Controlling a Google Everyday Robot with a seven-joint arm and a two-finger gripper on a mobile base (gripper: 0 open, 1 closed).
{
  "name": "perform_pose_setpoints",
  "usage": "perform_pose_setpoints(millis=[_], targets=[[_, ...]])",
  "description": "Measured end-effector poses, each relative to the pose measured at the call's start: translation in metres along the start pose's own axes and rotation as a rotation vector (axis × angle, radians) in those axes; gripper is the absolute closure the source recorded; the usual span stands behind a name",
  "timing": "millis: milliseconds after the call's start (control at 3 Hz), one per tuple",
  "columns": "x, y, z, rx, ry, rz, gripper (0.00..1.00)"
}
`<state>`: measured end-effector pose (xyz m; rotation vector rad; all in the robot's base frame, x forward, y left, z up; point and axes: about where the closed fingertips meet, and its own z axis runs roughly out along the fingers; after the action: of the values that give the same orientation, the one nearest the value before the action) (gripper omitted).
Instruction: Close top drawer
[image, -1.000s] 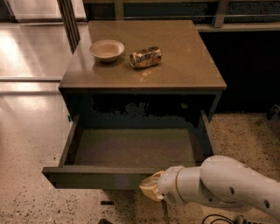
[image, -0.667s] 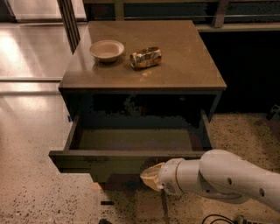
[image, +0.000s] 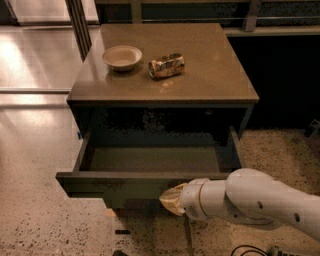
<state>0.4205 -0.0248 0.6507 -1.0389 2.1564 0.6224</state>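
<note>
drawer: the wide shallow dark grey-brown wooden drawer (image: 120, 183) is seen pulled out, not yet closed | gripper: the yellowish-tipped gripper (image: 172, 200) is placed against the lower front edge, apparently so that the front can be pushed inward | grip state: cannot be told

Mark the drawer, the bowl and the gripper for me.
drawer (image: 110, 184), camera view, on its flat front panel.
bowl (image: 122, 56), camera view, on its inner hollow.
gripper (image: 171, 199), camera view, on its tan tip at the drawer front.
</note>
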Motion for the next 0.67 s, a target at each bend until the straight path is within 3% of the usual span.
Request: perform_pose_setpoints(millis=[667], targets=[[-0.0222, -0.0261, 0.0138, 0.049, -0.011, -0.024, 1.0]])
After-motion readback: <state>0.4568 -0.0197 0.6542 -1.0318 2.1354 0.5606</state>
